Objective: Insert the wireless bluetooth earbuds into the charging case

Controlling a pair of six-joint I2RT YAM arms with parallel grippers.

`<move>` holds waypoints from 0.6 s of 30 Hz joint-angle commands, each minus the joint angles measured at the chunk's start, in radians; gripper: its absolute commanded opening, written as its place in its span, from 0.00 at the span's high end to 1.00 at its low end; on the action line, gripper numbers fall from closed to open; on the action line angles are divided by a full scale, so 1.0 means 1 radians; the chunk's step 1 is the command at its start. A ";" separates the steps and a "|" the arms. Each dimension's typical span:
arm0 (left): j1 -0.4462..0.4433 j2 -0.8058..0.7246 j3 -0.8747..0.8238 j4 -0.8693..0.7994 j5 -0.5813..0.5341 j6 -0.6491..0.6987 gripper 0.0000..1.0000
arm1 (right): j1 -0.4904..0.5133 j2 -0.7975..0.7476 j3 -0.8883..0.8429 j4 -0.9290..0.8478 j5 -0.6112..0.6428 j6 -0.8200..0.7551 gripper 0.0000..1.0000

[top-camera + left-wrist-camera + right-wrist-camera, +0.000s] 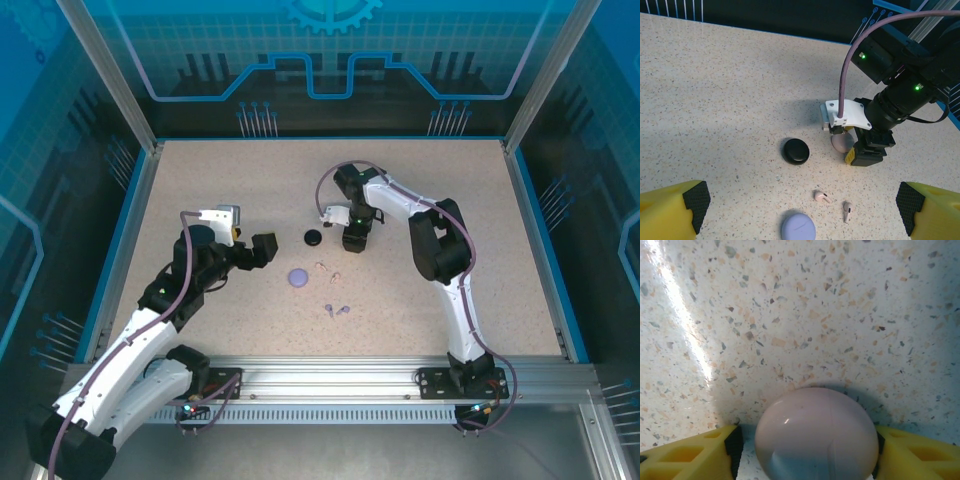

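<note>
A pale pink round charging case (816, 435) rests on the speckled table, and my right gripper (352, 238) is lowered over it. Its yellow fingers (695, 457) stand on either side of the case, the right pad touching, a slim gap on the left. Two pale pink earbuds (822, 196) (847, 211) lie loose nearer the front. A black case (795, 151) and a purple case (798, 228) lie shut close by. Two purple earbuds (335, 310) lie further forward. My left gripper (262, 250) hovers wide open to the left, holding nothing.
The right arm's wrist and its purple cable (842, 75) hang over the pink case. A blue rim (330, 358) borders the table, with metal frame posts at the corners. Bare tabletop stretches to the far left and far right.
</note>
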 commanded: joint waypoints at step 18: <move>0.016 0.069 -0.095 0.105 0.098 -0.155 0.01 | -0.024 -0.114 -0.164 0.156 -0.110 0.062 0.51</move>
